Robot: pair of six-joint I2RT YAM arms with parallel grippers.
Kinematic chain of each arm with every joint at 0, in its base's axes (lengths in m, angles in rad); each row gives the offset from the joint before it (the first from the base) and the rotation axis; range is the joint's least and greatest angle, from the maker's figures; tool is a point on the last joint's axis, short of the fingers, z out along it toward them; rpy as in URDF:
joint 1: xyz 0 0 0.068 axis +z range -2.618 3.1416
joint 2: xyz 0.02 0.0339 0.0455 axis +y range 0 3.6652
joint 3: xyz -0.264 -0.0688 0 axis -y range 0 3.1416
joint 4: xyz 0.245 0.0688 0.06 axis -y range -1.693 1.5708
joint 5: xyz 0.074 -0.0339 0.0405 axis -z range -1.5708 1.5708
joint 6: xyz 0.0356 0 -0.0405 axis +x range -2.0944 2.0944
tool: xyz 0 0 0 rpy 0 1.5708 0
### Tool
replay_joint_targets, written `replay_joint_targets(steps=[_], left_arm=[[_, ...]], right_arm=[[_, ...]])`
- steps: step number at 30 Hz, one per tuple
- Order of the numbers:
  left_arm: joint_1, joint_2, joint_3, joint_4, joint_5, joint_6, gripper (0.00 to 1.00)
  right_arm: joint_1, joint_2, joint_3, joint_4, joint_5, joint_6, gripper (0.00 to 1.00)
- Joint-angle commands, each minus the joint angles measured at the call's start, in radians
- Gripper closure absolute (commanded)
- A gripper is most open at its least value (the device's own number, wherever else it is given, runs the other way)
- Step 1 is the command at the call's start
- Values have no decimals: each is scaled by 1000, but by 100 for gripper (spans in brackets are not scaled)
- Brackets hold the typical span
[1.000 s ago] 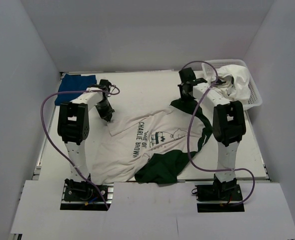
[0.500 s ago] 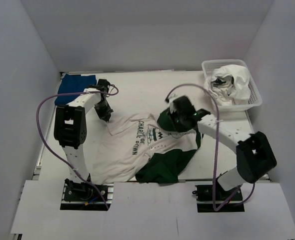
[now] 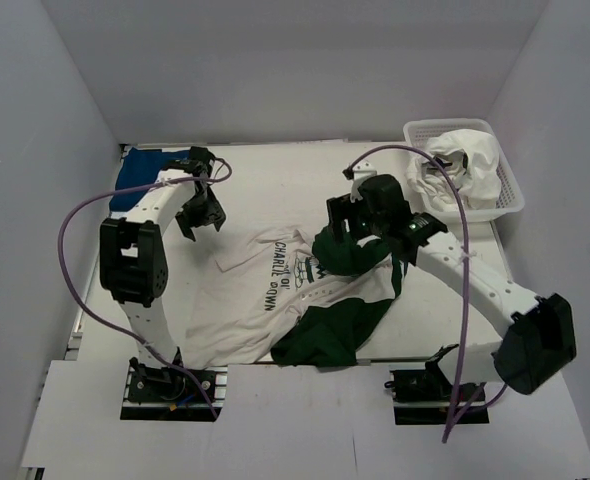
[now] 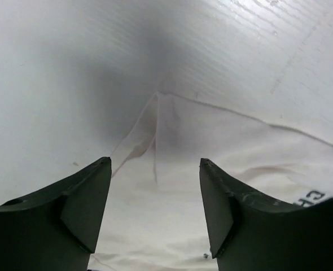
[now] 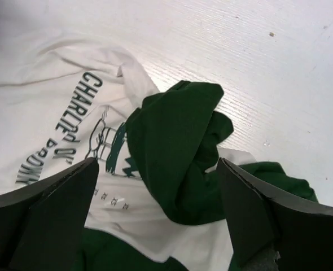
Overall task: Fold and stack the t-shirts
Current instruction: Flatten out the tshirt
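- Left end effector (image 4: 155,169): fingers spread, empty, with the Charlie Brown tee's (image 4: 228,164) white corner beneath it.
- Right end effector (image 5: 158,169): spread, above that tee's bunched green sleeve (image 5: 172,141).
- Royal-blue tee (image 3: 140,172): near the left end effector's outer side.

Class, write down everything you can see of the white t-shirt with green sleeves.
The t-shirt is soft white cloth with dark green sleeves and a black Charlie Brown cartoon print. It lies crumpled and unfolded on the white table, print up. One sleeve is bunched in a heap beside the print; the other sleeve is folded at the near edge. The right tool hangs open over the bunched sleeve, the left tool open over a white corner; neither grips it.
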State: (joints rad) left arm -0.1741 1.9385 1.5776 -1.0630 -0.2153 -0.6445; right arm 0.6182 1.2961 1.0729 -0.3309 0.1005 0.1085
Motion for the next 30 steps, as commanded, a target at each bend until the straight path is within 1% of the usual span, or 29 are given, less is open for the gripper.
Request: replay_joint_targets(steps=[1,3,4,5,6,7,9,10,11,14,15,16,17,18,21,22,23,24,25,27,30], left_arm=[[-14,-139,-36,-37,0,9,26],[-25,-174,-91,-22,74,19,26],[-25,-188,-152,-2,108,19,26],[-25,-202,-187,23,141,31,27],[-25,-214,-223,46,166,31,27],[-34,-214,-276,79,215,31,29],[-34,-239,-335,115,266,31,32],[-34,-239,-350,127,277,31,32],[-45,-239,-366,136,277,31,33],[-54,-227,-386,159,295,31,36],[-64,-205,-386,159,278,31,36],[-64,-193,-377,150,260,31,36],[-64,-182,-376,150,229,17,36],[-64,-171,-364,150,219,17,37],[-64,-142,-334,150,177,-3,37],[-64,-142,-324,150,165,-3,37],[-64,-121,-324,150,142,-3,37],[-64,-112,-324,161,142,-3,37],[-48,-99,-324,161,142,-3,40],[-48,-66,-294,182,152,-3,43],[-48,-46,-239,182,204,6,55]], right_arm=[[-34,122,50,-8,18,88,9],[-43,164,90,-20,2,111,9],[-47,230,134,-19,-16,115,9],[-51,247,146,-29,-37,126,9],[-57,267,162,-36,-36,128,9],[-61,305,174,-39,-32,132,9],[-75,376,208,-48,-30,148,9],[-92,376,208,-45,-30,154,9],[-97,408,209,-40,-41,169,11],[-117,436,203,-11,-90,183,14],[-118,437,197,3,-128,183,16],[-120,442,194,9,-137,184,16],[-126,453,196,13,-142,186,19],[-123,456,196,16,-156,183,19],[-127,471,194,23,-180,172,24],[-130,473,194,24,-189,172,24],[-132,476,196,20,-193,169,26],[-129,476,196,18,-196,168,32],[-133,479,199,16,-214,169,35],[-132,476,194,26,-223,166,37],[-133,474,191,20,-225,166,56]])
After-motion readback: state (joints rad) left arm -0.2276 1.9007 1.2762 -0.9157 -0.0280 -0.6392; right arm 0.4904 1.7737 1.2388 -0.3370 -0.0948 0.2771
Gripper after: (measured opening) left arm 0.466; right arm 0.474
